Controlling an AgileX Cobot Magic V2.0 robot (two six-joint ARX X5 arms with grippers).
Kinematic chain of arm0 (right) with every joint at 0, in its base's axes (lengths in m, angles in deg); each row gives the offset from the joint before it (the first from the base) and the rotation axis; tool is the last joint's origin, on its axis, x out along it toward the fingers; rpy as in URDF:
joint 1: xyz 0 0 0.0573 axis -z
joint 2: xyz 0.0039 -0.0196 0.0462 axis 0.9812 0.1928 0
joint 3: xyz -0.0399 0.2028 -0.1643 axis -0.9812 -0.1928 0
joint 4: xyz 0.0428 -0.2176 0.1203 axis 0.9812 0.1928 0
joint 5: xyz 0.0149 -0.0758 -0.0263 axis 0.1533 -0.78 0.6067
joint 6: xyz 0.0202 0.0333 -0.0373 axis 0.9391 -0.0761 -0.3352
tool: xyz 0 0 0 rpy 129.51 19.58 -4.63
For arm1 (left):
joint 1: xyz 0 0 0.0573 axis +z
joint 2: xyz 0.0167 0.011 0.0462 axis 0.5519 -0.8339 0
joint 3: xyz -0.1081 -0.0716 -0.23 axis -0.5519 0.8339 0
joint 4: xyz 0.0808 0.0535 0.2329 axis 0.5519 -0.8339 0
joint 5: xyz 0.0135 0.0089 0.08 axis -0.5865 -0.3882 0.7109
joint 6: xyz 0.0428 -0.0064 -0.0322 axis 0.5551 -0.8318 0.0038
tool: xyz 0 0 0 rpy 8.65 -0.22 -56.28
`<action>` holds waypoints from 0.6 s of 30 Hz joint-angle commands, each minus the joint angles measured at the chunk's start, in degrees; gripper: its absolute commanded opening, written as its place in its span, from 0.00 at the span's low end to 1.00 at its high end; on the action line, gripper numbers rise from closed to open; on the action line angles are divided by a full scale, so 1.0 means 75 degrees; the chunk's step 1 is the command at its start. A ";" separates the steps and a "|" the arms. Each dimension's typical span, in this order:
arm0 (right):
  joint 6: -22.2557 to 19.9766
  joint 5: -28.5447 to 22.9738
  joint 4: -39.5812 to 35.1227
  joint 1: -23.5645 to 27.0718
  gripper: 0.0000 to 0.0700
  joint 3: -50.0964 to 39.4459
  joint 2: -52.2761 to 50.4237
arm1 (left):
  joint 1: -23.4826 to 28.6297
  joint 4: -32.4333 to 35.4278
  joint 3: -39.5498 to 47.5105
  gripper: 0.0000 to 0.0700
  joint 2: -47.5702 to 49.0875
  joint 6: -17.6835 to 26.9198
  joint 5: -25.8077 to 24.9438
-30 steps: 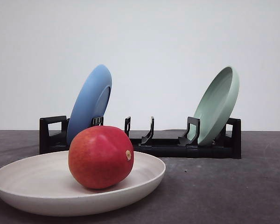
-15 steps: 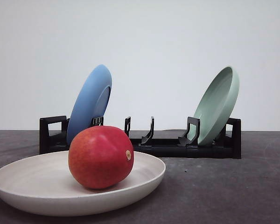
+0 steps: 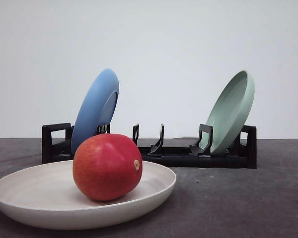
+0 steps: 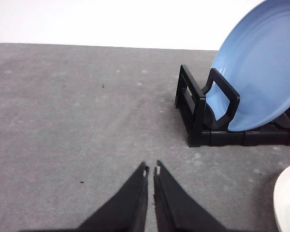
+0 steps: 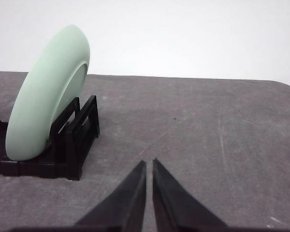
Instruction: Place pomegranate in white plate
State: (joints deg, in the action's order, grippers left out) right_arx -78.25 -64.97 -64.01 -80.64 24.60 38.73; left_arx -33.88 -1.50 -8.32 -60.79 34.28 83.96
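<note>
Pomegranate point(image 3: 107, 166): seated in the white plate point(image 3: 25, 198), resting on the shallow floor, stem scar facing the right side; raised rim positioned to check any roll. Placement judged complete

White plate: flat on the tabletop point(image 3: 238, 203), in front of the black rack point(image 3: 198, 157)

Blue plate point(image 3: 95, 110) and pale green plate point(image 3: 232, 111): propped on edge in the rack, tilted against the slot posts, well apart from each other; middle slots vacant

Left tool point(image 4: 151, 170): tips nearly touching, only a slit between them, nothing gripped; held over bare tabletop near the rack end carrying the blue plate, clear of the white plate edge

Right tool point(image 5: 149, 164): likewise pinched to a slit, carrying nothing; held over bare tabletop beside the rack end with the pale green plate
</note>
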 commanded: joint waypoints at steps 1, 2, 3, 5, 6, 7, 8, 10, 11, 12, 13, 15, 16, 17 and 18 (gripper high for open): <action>0.0082 -0.0017 -0.0105 0.0015 0.03 -0.0032 -0.0006 | 0.0003 0.0000 0.0093 0.00 0.0006 -0.0055 0.0023; 0.0082 -0.0017 -0.0105 0.0015 0.03 -0.0032 -0.0006 | 0.0003 0.0000 0.0093 0.00 0.0006 -0.0055 0.0023; 0.0082 -0.0017 -0.0105 0.0015 0.03 -0.0032 -0.0006 | 0.0003 0.0000 0.0093 0.00 0.0006 -0.0055 0.0023; 0.0082 -0.0017 -0.0105 0.0015 0.03 -0.0032 -0.0006 | 0.0003 0.0000 0.0093 0.00 0.0006 -0.0055 0.0023; 0.0082 -0.0017 -0.0105 0.0015 0.03 -0.0032 -0.0006 | 0.0003 0.0000 0.0093 0.00 0.0006 -0.0055 0.0023; 0.0082 -0.0017 -0.0105 0.0015 0.03 -0.0032 -0.0006 | 0.0003 0.0000 0.0093 0.00 0.0006 -0.0055 0.0023; 0.0082 -0.0017 -0.0105 0.0015 0.03 -0.0032 -0.0006 | 0.0003 0.0000 0.0093 0.00 0.0006 -0.0055 0.0023; 0.0082 -0.0017 -0.0105 0.0015 0.03 -0.0032 -0.0006 | 0.0003 0.0001 0.0093 0.00 0.0006 -0.0055 0.0023; 0.0082 -0.0017 -0.0105 0.0015 0.03 -0.0032 -0.0006 | 0.0003 0.0000 0.0093 0.00 0.0006 -0.0055 0.0023; 0.0082 -0.0017 -0.0105 0.0015 0.03 -0.0032 -0.0006 | 0.0003 0.0000 0.0093 0.00 0.0006 -0.0055 0.0023; 0.0082 -0.0017 -0.0105 0.0015 0.03 -0.0032 -0.0006 | 0.0003 0.0002 0.0093 0.00 0.0006 -0.0055 0.0023; 0.0082 -0.0017 -0.0105 0.0015 0.03 -0.0032 -0.0006 | 0.0003 0.0000 0.0093 0.00 0.0006 -0.0055 0.0023; 0.0082 -0.0017 -0.0105 0.0015 0.03 -0.0032 -0.0006 | 0.0003 0.0000 0.0093 0.00 0.0006 -0.0055 0.0023; 0.0082 -0.0017 -0.0105 0.0015 0.03 -0.0032 -0.0006 | 0.0003 0.0000 0.0093 0.00 0.0006 -0.0055 0.0023; 0.0082 -0.0017 -0.0105 0.0015 0.03 -0.0032 -0.0006 | 0.0003 0.0000 0.0093 0.00 0.0006 -0.0055 0.0023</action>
State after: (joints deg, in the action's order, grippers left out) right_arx -78.25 -64.97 -64.01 -80.64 24.60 38.73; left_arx -33.88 -1.50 -8.32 -60.79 34.28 83.96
